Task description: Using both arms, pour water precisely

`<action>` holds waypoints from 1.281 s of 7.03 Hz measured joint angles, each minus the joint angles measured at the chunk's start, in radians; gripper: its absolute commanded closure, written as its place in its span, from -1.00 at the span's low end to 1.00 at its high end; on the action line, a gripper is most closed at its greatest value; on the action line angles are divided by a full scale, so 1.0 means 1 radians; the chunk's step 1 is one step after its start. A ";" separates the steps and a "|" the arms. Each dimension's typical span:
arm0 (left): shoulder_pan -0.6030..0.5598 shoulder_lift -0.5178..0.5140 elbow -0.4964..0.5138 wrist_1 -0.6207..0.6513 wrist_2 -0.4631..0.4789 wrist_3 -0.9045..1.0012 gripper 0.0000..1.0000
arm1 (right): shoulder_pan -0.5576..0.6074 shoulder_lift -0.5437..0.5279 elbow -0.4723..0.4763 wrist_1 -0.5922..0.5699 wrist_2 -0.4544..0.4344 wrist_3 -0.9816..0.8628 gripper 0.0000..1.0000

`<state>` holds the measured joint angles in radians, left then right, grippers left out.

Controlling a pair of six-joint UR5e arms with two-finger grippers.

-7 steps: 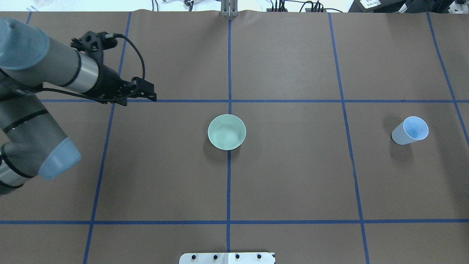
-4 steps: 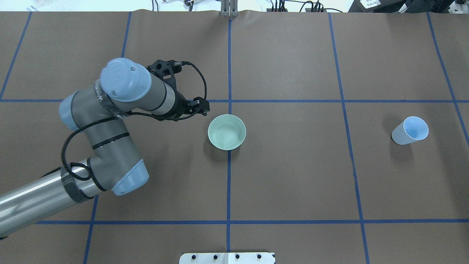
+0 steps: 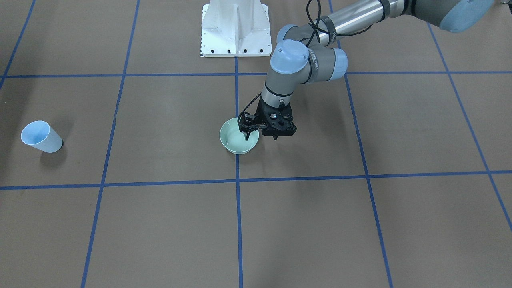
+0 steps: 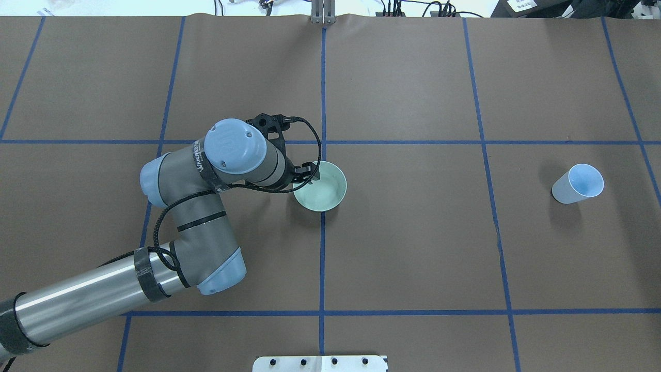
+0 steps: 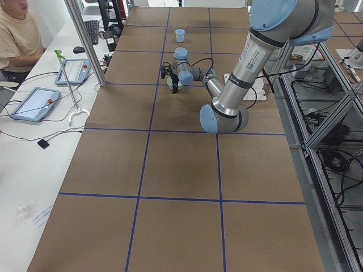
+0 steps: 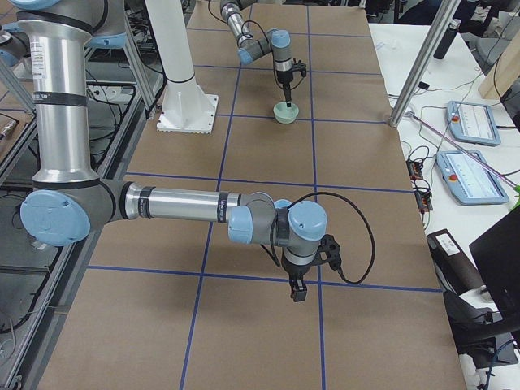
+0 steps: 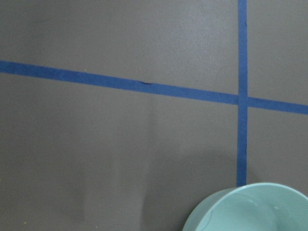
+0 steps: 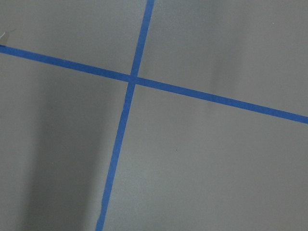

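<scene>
A pale green bowl (image 4: 326, 192) stands at the table's middle, on a blue tape line. No water shows in its bottom. My left gripper (image 3: 261, 138) points down at the bowl's rim on the robot's left side. It is open, with one finger inside the bowl and one outside. The bowl's rim shows low in the left wrist view (image 7: 250, 209). A light blue cup (image 4: 577, 185) stands far off on the robot's right. My right gripper (image 6: 296, 291) shows only in the exterior right view, low over bare table; I cannot tell its state.
The white pedestal base (image 3: 236, 28) stands at the robot's edge of the table. Blue tape lines (image 8: 132, 79) grid the brown table cover. An operator (image 5: 17, 34) and tablets sit at a bench along the far side, behind a metal post (image 6: 422, 61).
My left arm has swung from the table's left side to the bowl and come down. Its gripper now straddles the bowl's rim. Bowl and cup have not moved.
</scene>
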<state>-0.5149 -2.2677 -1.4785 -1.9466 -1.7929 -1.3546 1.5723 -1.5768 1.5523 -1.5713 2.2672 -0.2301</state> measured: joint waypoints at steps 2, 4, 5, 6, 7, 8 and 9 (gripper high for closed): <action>0.014 -0.004 -0.003 -0.001 0.007 0.001 1.00 | 0.000 0.000 0.002 0.000 0.000 0.000 -1.00; 0.015 -0.012 -0.032 0.001 0.006 0.003 1.00 | 0.000 0.002 0.003 0.001 0.000 0.000 -1.00; 0.011 -0.011 -0.057 0.007 0.006 0.002 1.00 | 0.000 0.003 0.002 0.000 0.000 0.000 -1.00; 0.000 -0.008 -0.084 0.015 0.004 0.003 1.00 | 0.000 0.003 0.002 0.001 0.000 0.000 -1.00; -0.020 0.006 -0.109 0.021 -0.003 0.008 1.00 | 0.000 0.003 0.002 0.001 0.000 0.000 -1.00; -0.051 0.038 -0.137 0.027 -0.028 0.026 1.00 | 0.000 0.003 0.002 0.000 0.000 0.000 -1.00; -0.096 0.105 -0.186 0.031 -0.079 0.074 1.00 | 0.000 0.003 0.003 0.000 0.000 0.000 -1.00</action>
<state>-0.6109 -2.1626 -1.6645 -1.9155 -1.8721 -1.2811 1.5724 -1.5741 1.5552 -1.5715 2.2675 -0.2301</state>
